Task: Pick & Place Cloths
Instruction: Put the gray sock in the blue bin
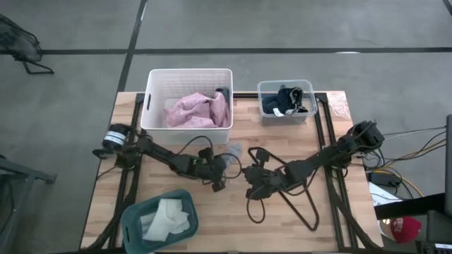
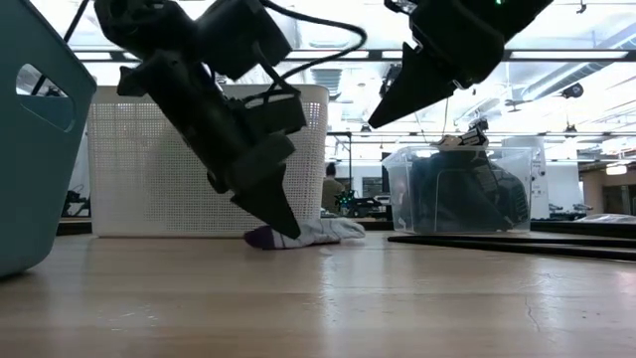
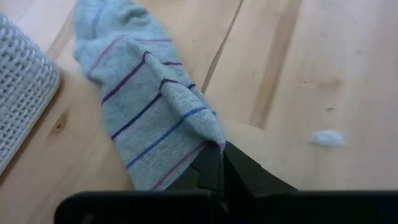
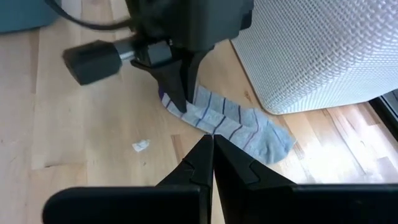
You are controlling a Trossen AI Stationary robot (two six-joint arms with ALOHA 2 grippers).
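A grey sock with purple and blue stripes [image 3: 146,99] lies flat on the wooden table in front of the white basket [image 1: 152,106], also in the right wrist view [image 4: 242,127] and the low view [image 2: 323,231]. My left gripper [image 3: 221,149] is shut at one end of it. My right gripper [image 4: 211,142] is shut and hangs well above the table [image 2: 378,119], just right of the sock, touching nothing. A pink garment [image 1: 198,109] lies in the white basket. Dark navy garments [image 1: 282,102] fill the clear bin. White cloths [image 1: 169,215] lie in the teal basket. My left gripper pinches the sock between its two fingertips at the edge of its purple-tipped end [image 4: 166,98]. The fingers [image 4: 179,87] come from above, slanting down toward the table [image 2: 283,221]. The rest of the sock lies slack on the wood.
A thin black wire hanger [image 1: 293,190] lies on the table under my right arm. The teal basket [image 1: 134,212] stands at the near left corner. The clear bin [image 1: 263,88] sits at the far edge, right of the white basket. A small white scrap [image 4: 140,145] lies near the sock.
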